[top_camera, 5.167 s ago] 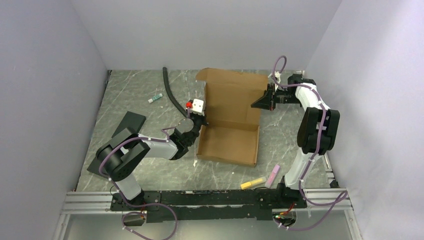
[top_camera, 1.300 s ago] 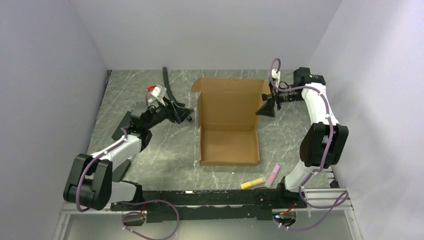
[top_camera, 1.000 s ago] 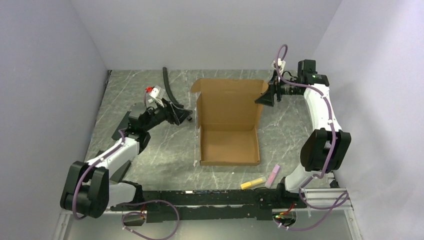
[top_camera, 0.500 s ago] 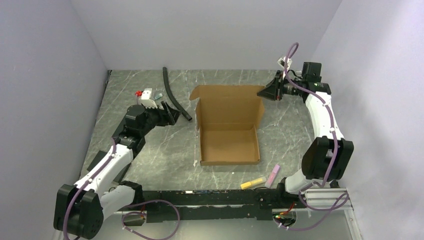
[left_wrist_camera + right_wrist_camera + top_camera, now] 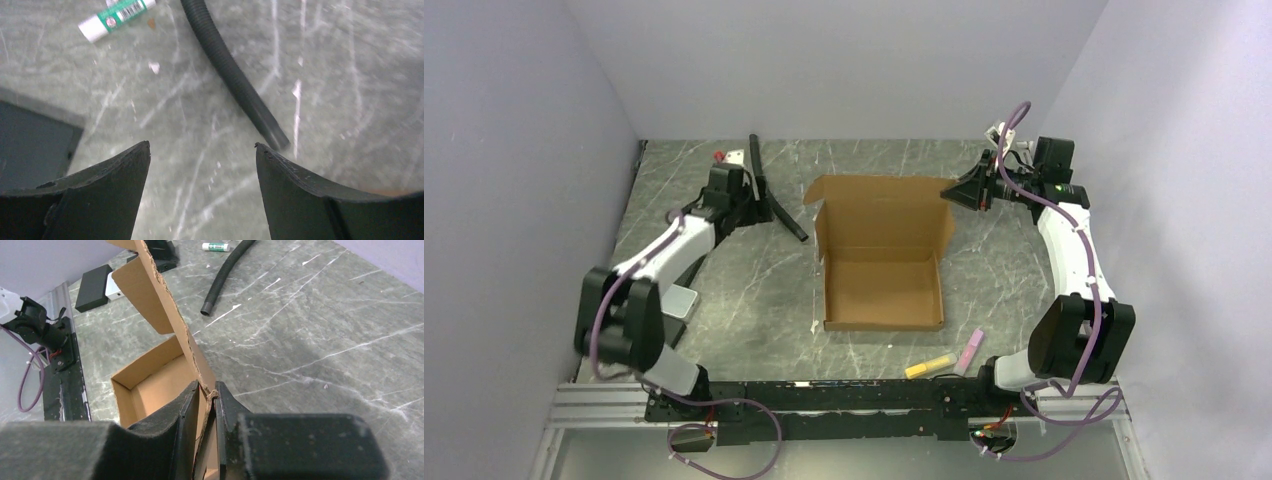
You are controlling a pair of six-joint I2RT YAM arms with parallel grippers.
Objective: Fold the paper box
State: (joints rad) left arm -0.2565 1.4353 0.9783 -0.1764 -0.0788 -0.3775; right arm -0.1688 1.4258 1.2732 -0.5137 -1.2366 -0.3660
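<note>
A grey marbled tabletop (image 5: 749,300) lies between pale lilac walls. At upper left, the left gripper (image 5: 202,145) hangs spread above a black ribbed hose (image 5: 235,80). The paper box (image 5: 884,265) sits at centre with its lid raised. At upper right, the right gripper (image 5: 205,395) pinches the lid's corner.

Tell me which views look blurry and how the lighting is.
Top external: soft, even light, sharp except for the blurred left arm, hardly any shadow around the paper box. Left wrist: table and black hose smeared, the left hand dark. Right wrist: right hand blurred up close, the box edge sharper, pale sheen on the table.
</note>
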